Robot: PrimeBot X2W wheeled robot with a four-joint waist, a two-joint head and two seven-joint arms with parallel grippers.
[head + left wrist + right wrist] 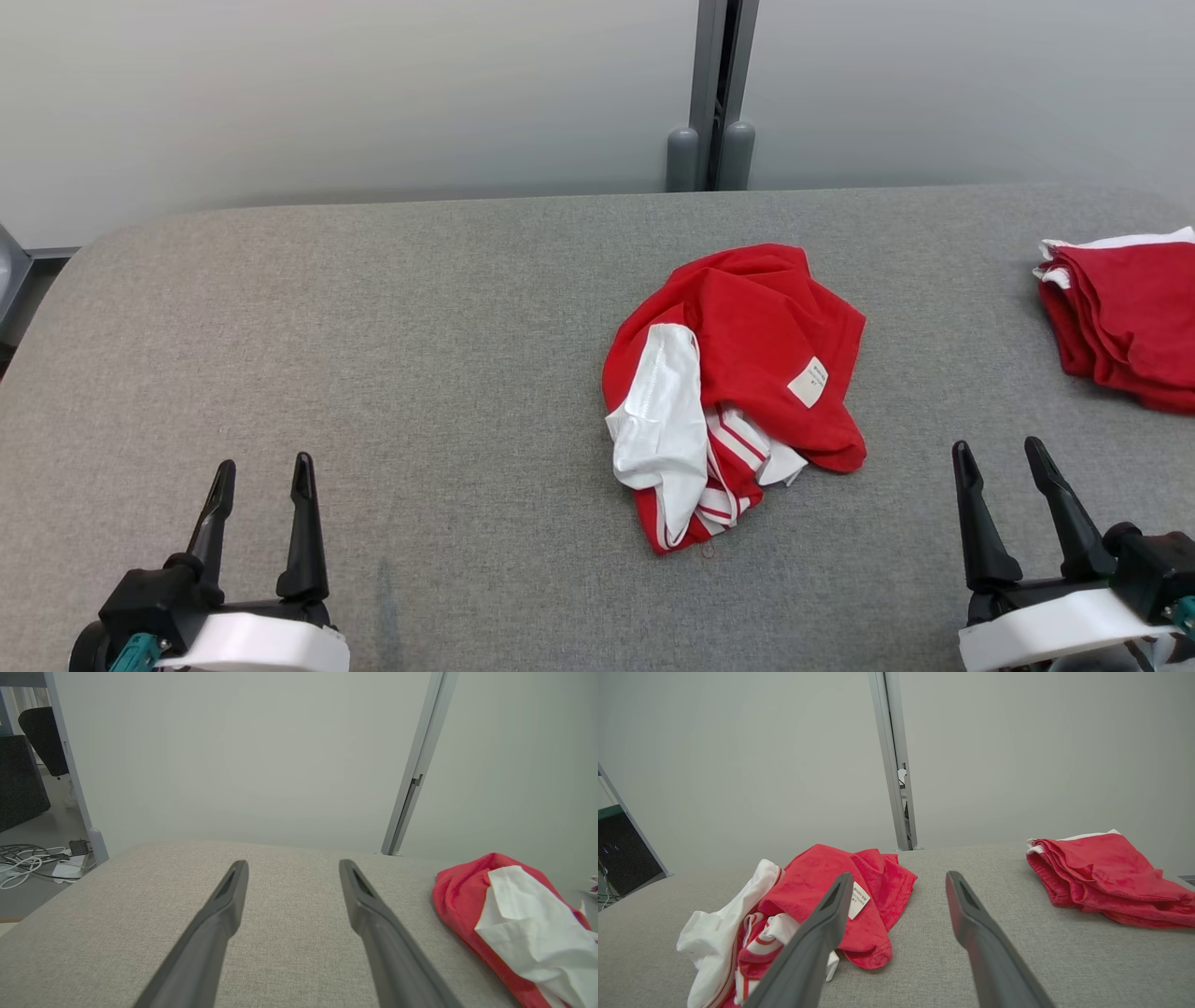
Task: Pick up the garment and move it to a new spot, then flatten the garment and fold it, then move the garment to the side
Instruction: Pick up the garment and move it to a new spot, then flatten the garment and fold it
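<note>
The crumpled red-and-white garment point(738, 392) lay in a heap on the grey worktop point(420, 355), just toward 3 o'clock of its middle, a white label point(808, 382) facing up. The left end effector point(263, 462) sat released at 7 o'clock, well apart from it; the right end effector point(997, 444), also released and empty, sat at 5 o'clock. A folded red pile point(1130, 317) rested at 3 o'clock

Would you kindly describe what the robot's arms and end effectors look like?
The left end effector and right end effector match: two long, dark, tapering fingers on a black base, joined to a glossy white wrist shell, with a small teal fitting beside it.
</note>
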